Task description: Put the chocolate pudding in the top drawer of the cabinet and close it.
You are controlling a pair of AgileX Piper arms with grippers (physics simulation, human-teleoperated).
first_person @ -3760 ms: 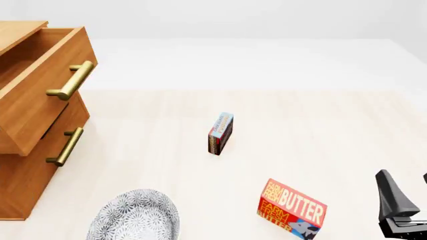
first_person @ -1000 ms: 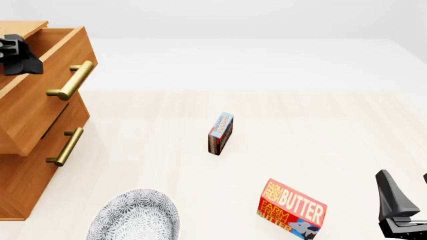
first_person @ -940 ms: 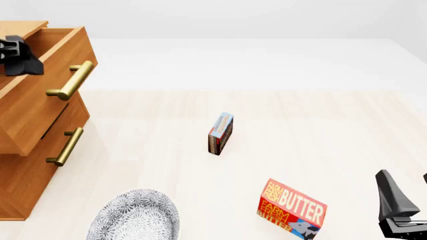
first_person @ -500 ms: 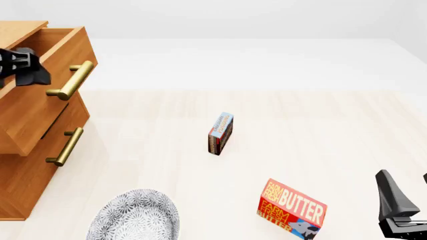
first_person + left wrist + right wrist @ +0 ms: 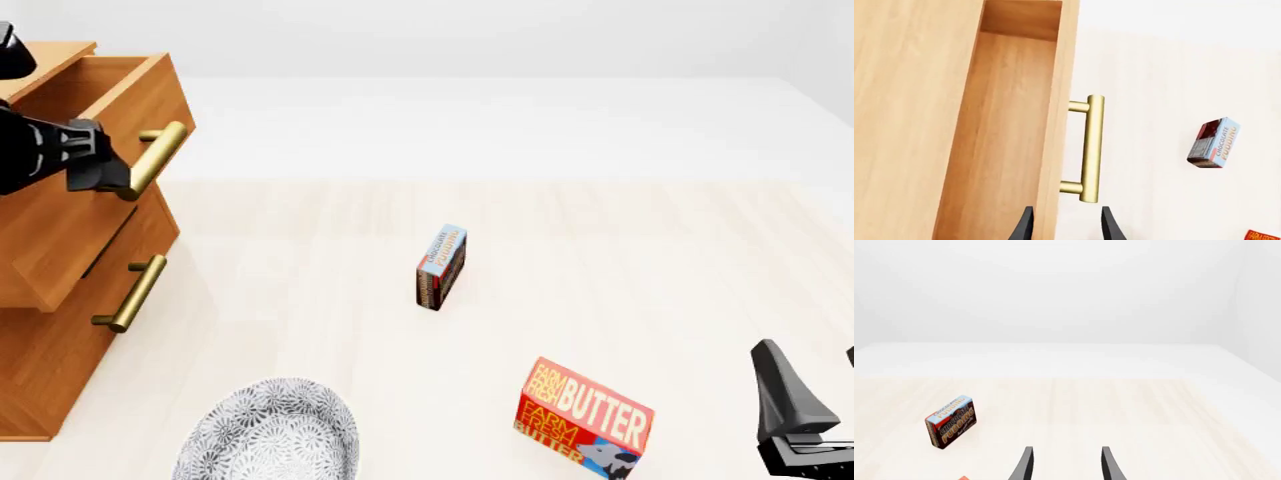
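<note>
While your left gripper (image 5: 114, 175) hangs open at top drawer (image 5: 74, 190) handle (image 5: 1091, 147), chocolate pudding (image 5: 442, 266) stands mid-bench, untouched. Risk: nudge handle, drawer slides shut. Right gripper (image 5: 1065, 463) open, idle near bench's right front corner; butter box (image 5: 583, 418) sits off its reach path.

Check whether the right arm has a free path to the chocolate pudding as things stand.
Probably yes. The chocolate pudding stands alone on bare table, ahead of the open right gripper, with nothing between them. The butter box sits nearer the arm, off that line.
</note>
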